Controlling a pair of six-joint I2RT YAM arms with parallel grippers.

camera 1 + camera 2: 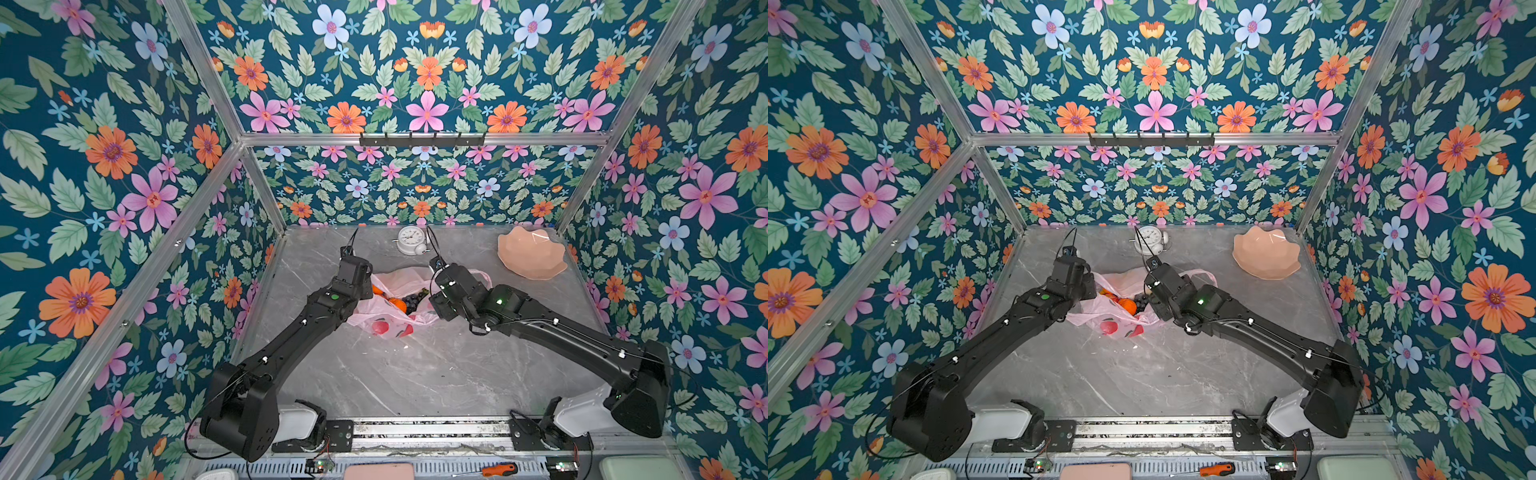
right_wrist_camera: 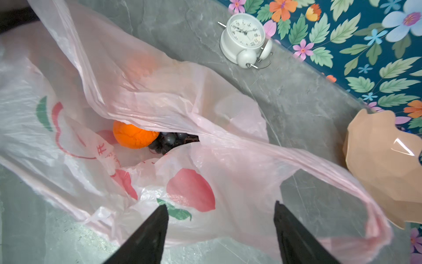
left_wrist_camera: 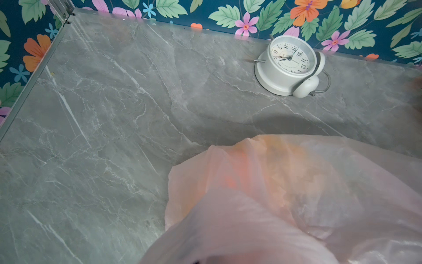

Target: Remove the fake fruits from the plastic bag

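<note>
The pink plastic bag [image 1: 399, 282] [image 2: 205, 102] lies mid-table between both arms. Its mouth gapes, showing an orange [image 2: 133, 137] [image 1: 399, 305] and the dark grape bunch [image 2: 169, 141] inside; other fake fruits are hidden under the film. My left gripper [image 1: 368, 289] is at the bag's left edge. In the left wrist view the bag film [image 3: 274, 182] covers its jaws and rises up to them, so it is shut on the bag. My right gripper [image 2: 220, 204] hovers open over the bag's near side with its red printed mark, nothing between its fingers.
A white alarm clock [image 1: 411, 240] [image 2: 243, 38] stands at the back wall. A peach scalloped dish [image 1: 532, 253] [image 2: 383, 164] sits at the back right, close to the bag's loop handle. Floral walls close in three sides. An orange-handled screwdriver [image 1: 498, 469] lies beyond the front rail.
</note>
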